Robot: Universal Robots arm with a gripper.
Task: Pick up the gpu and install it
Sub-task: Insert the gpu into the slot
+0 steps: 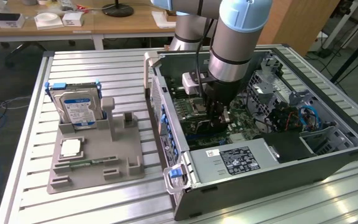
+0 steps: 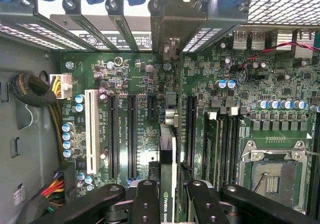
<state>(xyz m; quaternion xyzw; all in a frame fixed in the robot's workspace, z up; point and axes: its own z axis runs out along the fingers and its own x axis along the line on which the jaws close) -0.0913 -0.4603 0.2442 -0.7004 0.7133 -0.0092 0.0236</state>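
The gpu (image 2: 169,149) appears edge-on in the wrist view as a thin black card with a green logo label. It runs from between my fingers toward the case's rear slot openings. My gripper (image 2: 172,206) is shut on it, one black finger (image 2: 145,204) on each side. The card stands upright over the green motherboard (image 2: 135,74), in line with the long black expansion slots (image 2: 131,134). Whether its edge sits in a slot I cannot tell. In the exterior view my gripper (image 1: 219,121) reaches down into the open computer case (image 1: 278,182), low over the motherboard.
A blue-labelled hard drive (image 1: 76,107) stands in a grey holder (image 1: 95,158) at the exterior view's left, with a slim green memory stick (image 1: 92,162) lying on it. Inside the case are the power supply (image 1: 238,158), the CPU socket (image 2: 272,169) and cable bundles (image 2: 30,89).
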